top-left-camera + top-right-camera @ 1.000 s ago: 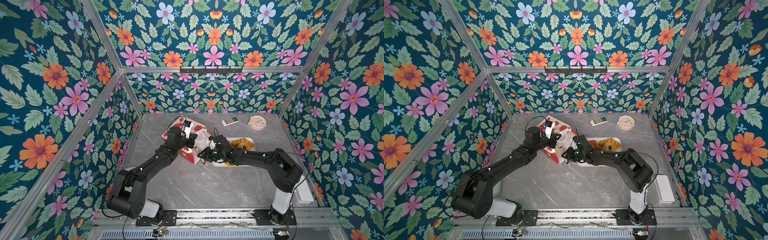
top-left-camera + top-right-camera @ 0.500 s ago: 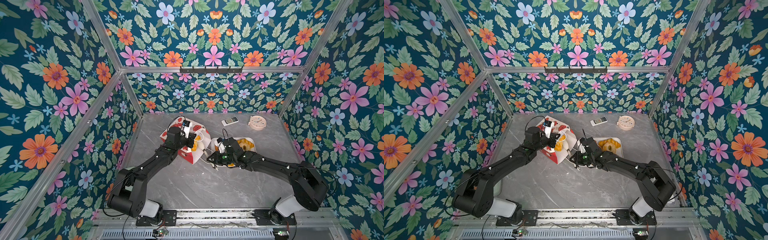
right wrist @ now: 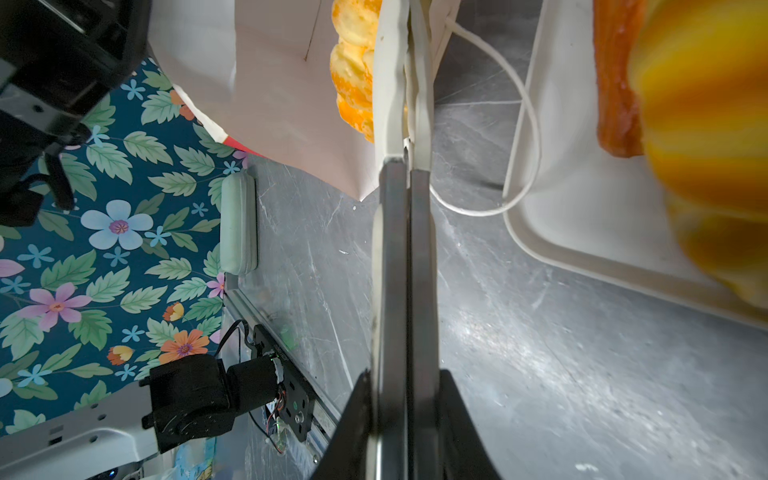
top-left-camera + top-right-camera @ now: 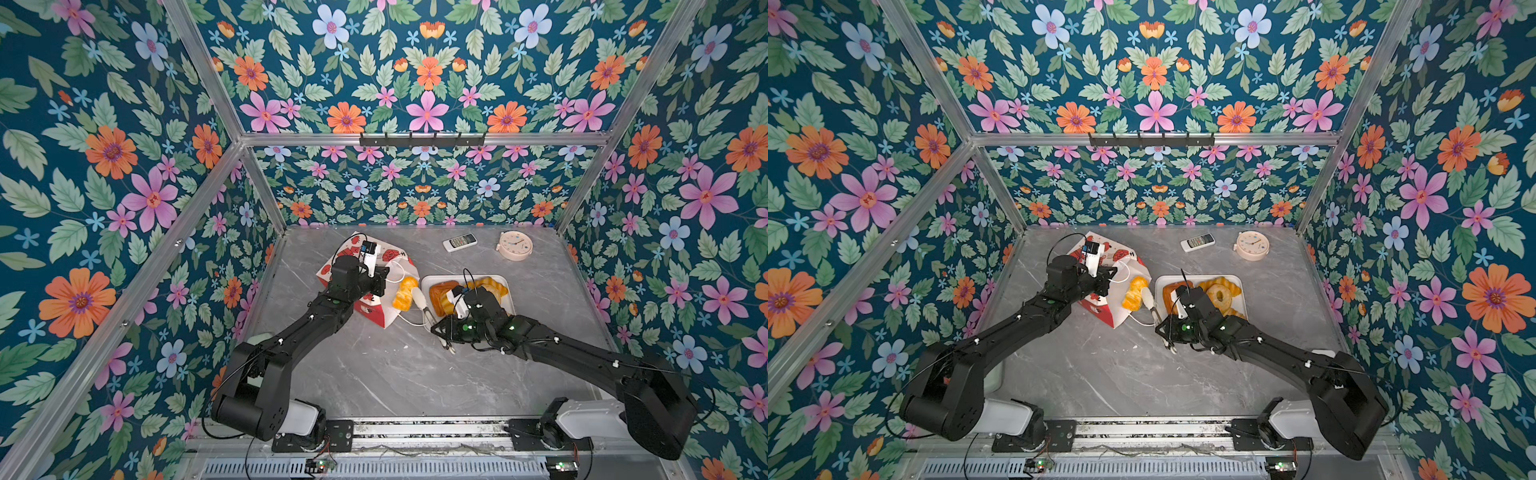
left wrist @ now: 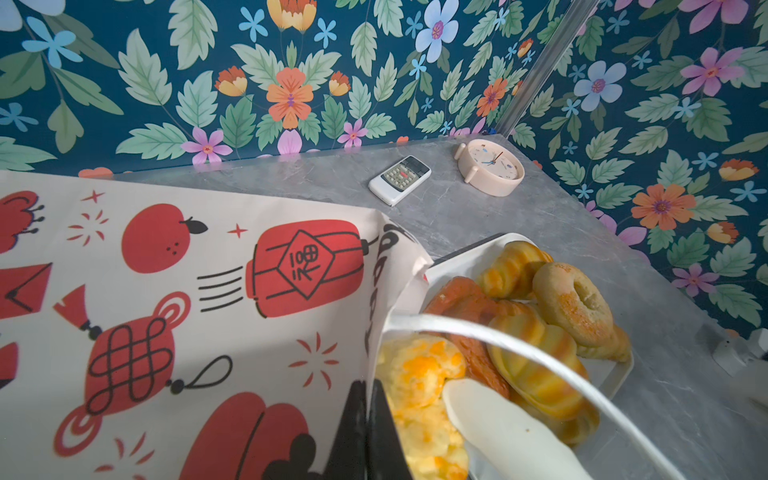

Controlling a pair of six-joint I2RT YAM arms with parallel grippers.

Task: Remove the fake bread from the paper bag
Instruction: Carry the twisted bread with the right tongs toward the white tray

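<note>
Paper bag (image 4: 380, 311) lies mouth toward tray (image 4: 428, 286), rim pinched by left end effector (image 5: 366, 399).

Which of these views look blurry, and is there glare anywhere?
Both top views are sharp and evenly lit. In the left wrist view the prints on the paper bag are crisp, but its cord handle, near the lens, is soft. In the right wrist view the nearest fake bread is a blurred mass, and glare streaks the table.
</note>
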